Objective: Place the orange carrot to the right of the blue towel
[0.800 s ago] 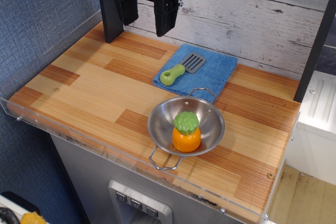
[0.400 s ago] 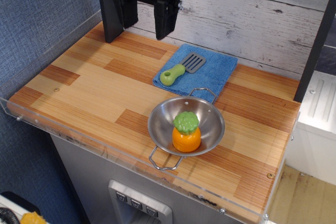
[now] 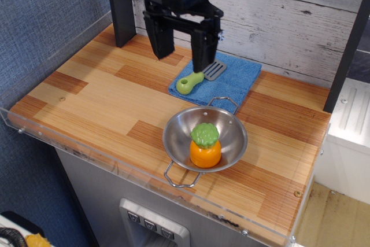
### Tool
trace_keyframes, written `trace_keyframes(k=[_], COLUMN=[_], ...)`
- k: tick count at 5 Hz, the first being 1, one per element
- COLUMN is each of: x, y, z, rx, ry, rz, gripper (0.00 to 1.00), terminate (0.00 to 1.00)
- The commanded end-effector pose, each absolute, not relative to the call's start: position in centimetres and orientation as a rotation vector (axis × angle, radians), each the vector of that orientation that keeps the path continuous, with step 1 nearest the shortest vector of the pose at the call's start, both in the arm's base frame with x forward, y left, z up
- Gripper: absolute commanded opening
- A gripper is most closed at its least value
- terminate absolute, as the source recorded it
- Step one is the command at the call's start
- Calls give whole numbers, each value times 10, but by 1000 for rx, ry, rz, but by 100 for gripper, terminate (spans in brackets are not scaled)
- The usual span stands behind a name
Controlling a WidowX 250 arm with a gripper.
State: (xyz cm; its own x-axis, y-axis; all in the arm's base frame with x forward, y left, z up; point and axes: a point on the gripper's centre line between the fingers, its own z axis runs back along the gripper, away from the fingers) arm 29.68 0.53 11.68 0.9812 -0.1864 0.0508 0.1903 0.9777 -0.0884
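Orange carrot [image 3: 205, 145] upright in steel bowl [image 3: 176, 134], spatula [image 3: 200, 76] on blue towel [image 3: 240, 77], tool [image 3: 181, 51] spread wide above.

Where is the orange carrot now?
The orange carrot stands inside the steel bowl, near the table's front edge, just in front of the blue towel.

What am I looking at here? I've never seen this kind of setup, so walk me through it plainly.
This is one camera view, looking down from the front at a striped wooden tabletop. The black robot gripper hangs from above, its jaws open and holding nothing. Below it lies a flat blue terry towel with a grey spatula with a green handle resting on it. In front, a shiny steel bowl with wire handles holds a glossy orange toy carrot with a green leafy cap.
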Motion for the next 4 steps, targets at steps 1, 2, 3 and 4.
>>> trace_keyframes(k=[1, 2, 3, 4], x=[272, 268, 265, 265], y=[-20, -26, -28, -30], z=[116, 104, 94, 83], rx=[-70, -32, -3, 16], ry=[-112, -122, -134, -124], rz=[-176, -156, -137, -131], gripper=[100, 100, 100, 100], terminate=[0, 0, 0, 0])
